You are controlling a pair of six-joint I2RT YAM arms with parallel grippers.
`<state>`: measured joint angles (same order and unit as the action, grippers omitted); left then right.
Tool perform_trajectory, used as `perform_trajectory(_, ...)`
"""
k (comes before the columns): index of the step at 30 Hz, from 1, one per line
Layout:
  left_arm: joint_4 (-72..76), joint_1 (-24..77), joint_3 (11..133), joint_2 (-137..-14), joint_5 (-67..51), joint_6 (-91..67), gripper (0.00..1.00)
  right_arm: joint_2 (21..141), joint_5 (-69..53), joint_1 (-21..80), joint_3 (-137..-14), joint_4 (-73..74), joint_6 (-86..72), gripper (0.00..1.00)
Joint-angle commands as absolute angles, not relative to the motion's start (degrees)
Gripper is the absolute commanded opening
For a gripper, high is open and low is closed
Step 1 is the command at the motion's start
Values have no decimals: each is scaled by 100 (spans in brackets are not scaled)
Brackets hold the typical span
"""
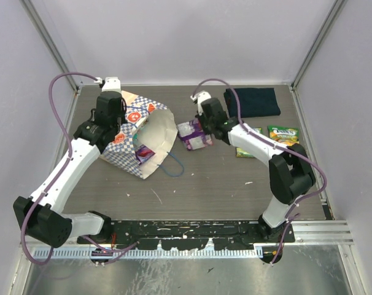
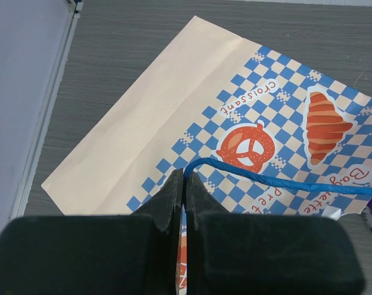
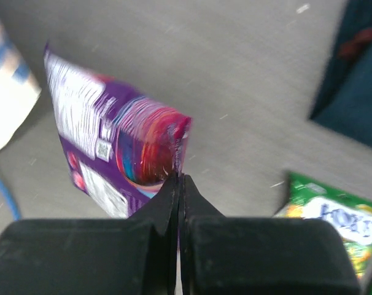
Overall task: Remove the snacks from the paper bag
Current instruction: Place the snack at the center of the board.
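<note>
Left end effector [image 2: 185,176] pinches blue cord [image 2: 278,181] of "Croissant" paper bag [image 2: 143,117]; right end effector [image 3: 178,179] clamps purple packet [image 3: 106,138].

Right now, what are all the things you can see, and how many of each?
paper bag: one, tan with blue checks, lying on its side at the left, mouth open.
cord handles: two, blue, one looped on the table by the bag's mouth, one at the left fingers.
purple packets: two, one held up in the middle, one inside the bag's mouth.
green packets: two, at the right, one partly under the arm.
cloth: one, dark navy, folded, far right.
table: one, grey.
left gripper: one, black, shut on the paper bag at its cord handle.
right gripper: one, black, shut on a purple packet.
</note>
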<state>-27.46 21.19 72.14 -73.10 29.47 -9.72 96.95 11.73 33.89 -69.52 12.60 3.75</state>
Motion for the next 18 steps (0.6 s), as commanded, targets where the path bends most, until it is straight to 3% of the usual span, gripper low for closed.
perform_trajectory(1, -2159, 2019, 7164, -7007, 2767, -977, 0, 9717, 1463, 2959, -8100, 1237, 1121, 1)
perform_trajectory(6, -2210, 1976, 7308, -6940, 2567, -776, 0, 10142, 1860, 2966, -9007, 1300, 2815, 1)
perform_trajectory(9, -2136, 1916, 7177, -6801, 2516, -754, 0, 10283, 1374, 2979, -9272, 1479, 3392, 1)
perform_trajectory(18, -2084, 1862, 6893, -6595, 2427, -756, 0, 11218, 874, 4038, -8582, 2238, 3040, 2)
